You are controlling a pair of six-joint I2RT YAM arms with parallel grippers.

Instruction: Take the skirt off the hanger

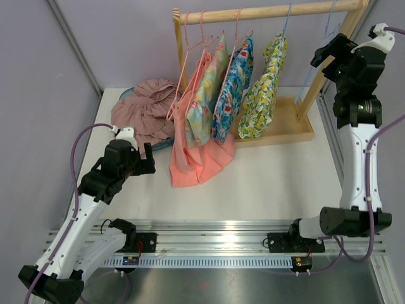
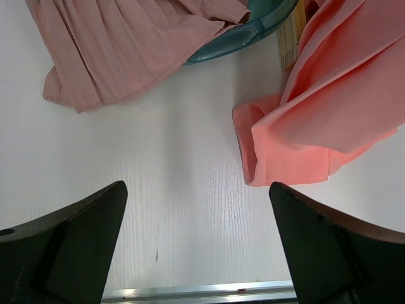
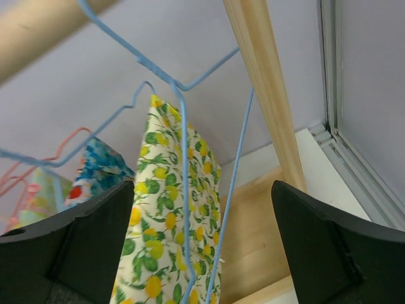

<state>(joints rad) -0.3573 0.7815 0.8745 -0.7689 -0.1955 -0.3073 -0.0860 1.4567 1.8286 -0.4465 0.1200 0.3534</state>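
Observation:
A salmon skirt [image 1: 197, 158] hangs from a pink hanger [image 1: 190, 47] at the left end of the wooden rack [image 1: 272, 11], with its hem lying on the table. In the left wrist view its folded hem [image 2: 316, 126] is ahead and to the right. My left gripper [image 1: 149, 158] is well above the table just left of that hem, open and empty [image 2: 197, 215]. My right gripper [image 1: 324, 54] is high at the rack's right end, open and empty [image 3: 201, 190]. It faces a bare blue hanger [image 3: 180, 126] and a lemon-print garment [image 3: 171, 221].
A dusty pink pleated skirt [image 1: 149, 111] lies heaped in a teal basin [image 2: 247, 31] at the back left. Floral garments [image 1: 224, 88] hang mid-rack. The rack's right post [image 3: 266, 95] and wooden base [image 1: 291, 126] are close to my right gripper.

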